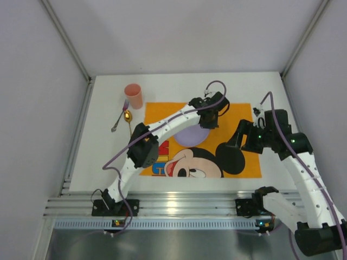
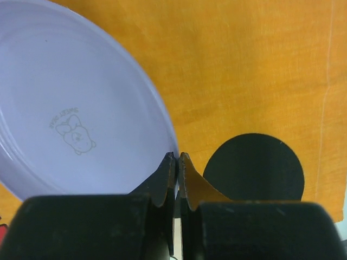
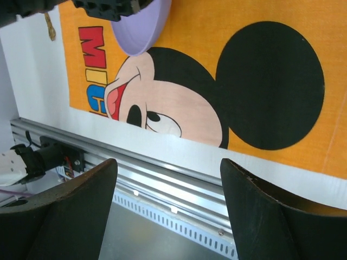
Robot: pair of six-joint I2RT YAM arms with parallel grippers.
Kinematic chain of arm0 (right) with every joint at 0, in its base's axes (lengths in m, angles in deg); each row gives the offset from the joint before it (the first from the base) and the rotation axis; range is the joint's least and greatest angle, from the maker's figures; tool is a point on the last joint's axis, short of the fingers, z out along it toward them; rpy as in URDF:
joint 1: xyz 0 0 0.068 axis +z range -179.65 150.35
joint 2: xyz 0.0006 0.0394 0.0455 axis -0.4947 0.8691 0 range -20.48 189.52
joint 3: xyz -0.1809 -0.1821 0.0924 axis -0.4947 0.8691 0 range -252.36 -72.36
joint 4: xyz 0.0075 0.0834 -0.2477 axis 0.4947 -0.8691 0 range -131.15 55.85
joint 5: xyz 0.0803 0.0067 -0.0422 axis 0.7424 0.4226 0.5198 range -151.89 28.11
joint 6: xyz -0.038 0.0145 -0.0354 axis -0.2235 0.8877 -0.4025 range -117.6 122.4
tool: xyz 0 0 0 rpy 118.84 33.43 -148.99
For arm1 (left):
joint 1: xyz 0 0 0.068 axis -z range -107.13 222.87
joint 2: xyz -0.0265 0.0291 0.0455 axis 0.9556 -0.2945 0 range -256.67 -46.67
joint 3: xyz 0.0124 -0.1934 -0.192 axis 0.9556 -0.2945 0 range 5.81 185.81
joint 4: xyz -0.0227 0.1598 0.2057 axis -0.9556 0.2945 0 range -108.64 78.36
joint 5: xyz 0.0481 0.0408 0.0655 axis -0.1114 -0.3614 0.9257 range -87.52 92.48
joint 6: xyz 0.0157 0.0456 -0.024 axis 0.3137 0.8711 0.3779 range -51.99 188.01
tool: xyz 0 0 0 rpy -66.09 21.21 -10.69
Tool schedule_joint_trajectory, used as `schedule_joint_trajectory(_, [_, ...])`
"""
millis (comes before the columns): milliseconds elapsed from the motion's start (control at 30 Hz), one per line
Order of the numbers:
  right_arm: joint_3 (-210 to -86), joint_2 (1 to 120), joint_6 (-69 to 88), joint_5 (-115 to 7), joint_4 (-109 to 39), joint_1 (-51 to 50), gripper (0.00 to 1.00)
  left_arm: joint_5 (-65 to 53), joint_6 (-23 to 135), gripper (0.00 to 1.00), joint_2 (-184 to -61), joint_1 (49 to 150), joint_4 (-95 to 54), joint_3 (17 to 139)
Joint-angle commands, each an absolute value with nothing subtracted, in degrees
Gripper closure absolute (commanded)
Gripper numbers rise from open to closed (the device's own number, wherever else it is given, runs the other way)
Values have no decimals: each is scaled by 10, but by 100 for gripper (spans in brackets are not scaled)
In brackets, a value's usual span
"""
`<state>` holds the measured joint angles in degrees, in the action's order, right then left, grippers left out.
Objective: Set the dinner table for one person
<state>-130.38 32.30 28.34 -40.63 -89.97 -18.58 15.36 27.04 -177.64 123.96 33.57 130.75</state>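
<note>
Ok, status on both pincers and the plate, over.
Left pincer shut on purple plate rim, over orange placemat. Right pincer open, empty. Cup, cutlery far left on dinner table. Nothing seen blocking.

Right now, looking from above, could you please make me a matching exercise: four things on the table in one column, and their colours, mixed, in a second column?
Things:
1. cup
2. plate
3. placemat
4. spoon

Colours:
A. orange
B. gold
C. pink
D. lavender

Pairs: 1-C, 2-D, 3-A, 4-B
</note>
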Motion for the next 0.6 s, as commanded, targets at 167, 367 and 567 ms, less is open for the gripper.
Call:
schedule_joint_trajectory(167, [-1316,242,260,-468,-1008,-195,21,150,246,100,-1784,1276,350,1297])
schedule_joint_trajectory(367, [-1319,225,257,-480,-1029,-195,20,119,242,33,-1796,1284,338,1296])
schedule_joint_trajectory(567, [-1316,218,267,-480,-1024,-195,19,220,263,1,-1711,1275,374,1330])
